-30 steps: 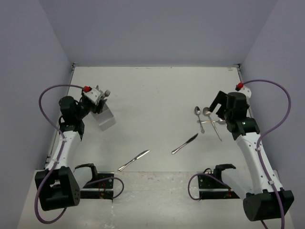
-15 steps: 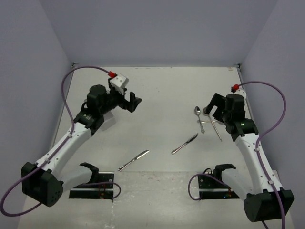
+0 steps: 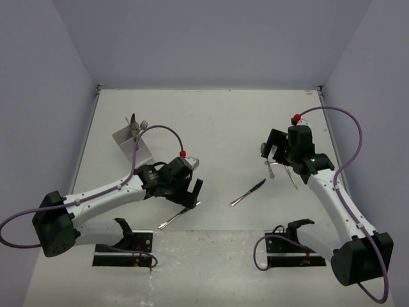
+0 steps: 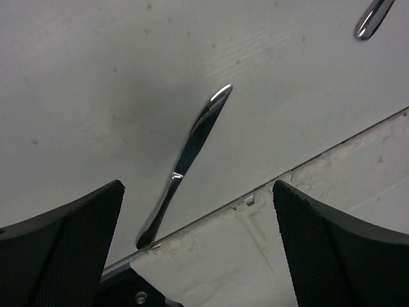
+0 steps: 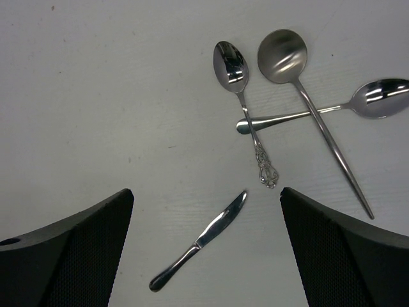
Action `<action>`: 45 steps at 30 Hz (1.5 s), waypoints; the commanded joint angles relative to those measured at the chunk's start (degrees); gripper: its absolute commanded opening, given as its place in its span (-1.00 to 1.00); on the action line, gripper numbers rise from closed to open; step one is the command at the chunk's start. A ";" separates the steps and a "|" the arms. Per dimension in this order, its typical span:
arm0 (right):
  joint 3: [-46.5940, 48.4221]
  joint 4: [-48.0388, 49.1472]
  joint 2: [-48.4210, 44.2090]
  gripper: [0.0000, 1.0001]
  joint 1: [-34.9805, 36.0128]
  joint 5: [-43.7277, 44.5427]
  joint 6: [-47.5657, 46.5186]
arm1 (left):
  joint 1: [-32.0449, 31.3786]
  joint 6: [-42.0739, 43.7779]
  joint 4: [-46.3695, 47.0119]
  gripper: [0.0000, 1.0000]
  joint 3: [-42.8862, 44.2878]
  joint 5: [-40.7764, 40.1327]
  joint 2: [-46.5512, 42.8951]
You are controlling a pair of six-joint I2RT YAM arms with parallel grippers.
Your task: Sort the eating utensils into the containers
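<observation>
Top view: the holder [image 3: 128,142], cutlery poking out, sits well left of the middle knife [image 3: 248,192]. The left tool [image 3: 192,195] hangs over a second knife [image 3: 179,215].

Left wrist view: the tool is spread wide. This knife looks thin, stiff and likely slippery, so it is probably best pinched mid-handle.

Right wrist view: three crossed spoons [image 5: 283,52], half hidden from above, lie beyond the middle knife. The right tool [image 5: 204,192] is wide too.
</observation>
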 commanded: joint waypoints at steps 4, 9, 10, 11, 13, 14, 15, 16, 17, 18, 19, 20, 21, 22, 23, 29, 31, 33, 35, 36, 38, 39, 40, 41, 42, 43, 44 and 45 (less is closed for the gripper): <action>-0.91 2.80 1.07 0.98 0.60 -2.39 -0.92 | -7.29 -11.82 -12.85 1.00 -4.38 -2.29 2.46; -0.39 2.28 3.00 0.98 0.60 -2.22 -1.18 | -7.73 -9.90 -8.12 0.90 -7.90 -2.48 7.11; -0.30 2.37 3.09 0.98 0.51 -2.48 -1.18 | -7.82 -9.72 -8.03 0.82 -8.08 -3.00 7.73; -0.21 2.54 3.01 0.98 0.51 -2.75 -1.27 | -7.82 -9.71 -7.85 0.79 -8.17 -3.44 8.35; -0.39 3.07 2.74 0.98 0.60 -3.45 -1.36 | -7.91 -9.80 -6.72 0.71 -7.55 -5.45 9.49; -0.39 3.07 2.39 0.98 0.60 -3.28 -1.53 | -7.91 -10.32 -6.01 0.71 -7.38 -6.34 9.85; -0.47 3.16 2.39 0.98 0.60 -3.28 -1.53 | -7.91 -10.07 -5.22 0.69 -6.94 -6.52 10.37; -0.56 3.07 2.39 0.98 0.60 -3.19 -1.53 | -7.91 -9.98 -3.22 0.63 -6.76 -6.78 11.51; -0.48 3.16 2.56 0.98 0.60 -3.36 -1.53 | -7.91 -9.63 -2.32 0.58 -6.67 -7.05 12.13; -0.39 3.16 2.65 0.98 0.51 -3.37 -1.71 | -7.91 -8.49 -1.45 0.53 -6.85 -7.31 12.66; -0.30 2.81 2.65 0.98 0.60 -3.19 -1.71 | -7.91 -7.96 0.39 0.42 -7.20 -7.57 13.79; -0.21 2.72 2.74 0.98 0.60 -2.76 -1.71 | -7.82 -7.43 1.45 0.34 -7.55 -7.40 14.50; -0.13 2.63 2.57 0.98 0.51 -2.32 -1.71 | -7.91 -6.21 2.77 0.26 -8.42 -5.31 15.46; -0.12 2.63 2.57 0.98 0.60 -2.31 -1.71 | -7.91 -5.50 4.35 0.06 -8.95 -3.99 16.08; -0.21 2.98 2.48 0.98 0.60 -2.49 -1.71 | -7.91 -4.97 4.71 -0.02 -9.31 -3.19 16.70; -0.48 3.16 2.83 0.98 0.60 -2.14 -1.62 | -7.91 -4.09 5.07 -0.82 -8.44 -4.06 20.39; -0.39 3.16 2.39 0.98 0.51 -2.05 -1.71 | -7.91 -3.30 5.68 -0.98 -7.56 -5.72 21.10; -0.47 3.33 2.04 0.98 0.60 -1.96 -1.71 | -7.91 -2.69 6.99 -0.99 -6.68 -7.39 22.06; -0.56 3.42 1.60 0.98 0.60 -1.52 -1.71 | -7.91 -1.45 8.05 -1.00 -5.10 -9.32 23.90; -0.56 3.34 1.51 0.98 0.69 -1.43 -1.62 | -7.91 -1.19 8.93 -1.00 -4.48 -10.12 24.61; -0.56 3.51 1.51 0.98 0.60 -1.43 -1.79 | -7.91 -0.05 9.98 -1.00 -2.37 -12.39 27.15; -0.56 3.42 1.51 0.98 0.51 -1.35 -1.80 | -7.82 -0.13 10.08 -1.00 -1.85 -13.54 27.95; -0.65 3.42 1.51 0.98 0.60 -1.34 -1.80 | -7.82 -0.13 10.42 -1.00 -0.80 -14.42 29.09; -0.74 3.42 1.51 0.98 0.60 -1.26 -1.80 | -7.82 -0.13 10.52 -1.00 -0.18 -15.91 29.36; -0.74 3.34 1.51 0.98 0.60 -1.08 -1.80 | -7.82 -0.13 10.60 -1.00 0.27 -16.53 29.45; -0.83 3.33 1.51 0.98 0.60 -0.91 -1.80 | -7.82 -0.31 10.86 -1.00 0.62 -17.85 28.40; -0.83 3.42 1.51 0.98 0.60 -0.91 -1.80 | -7.82 -0.22 12.17 -1.00 0.62 -18.55 27.26; -0.83 3.42 1.51 0.98 0.60 -0.82 -1.80 | -7.82 -0.13 13.23 -1.00 0.45 -19.52 25.86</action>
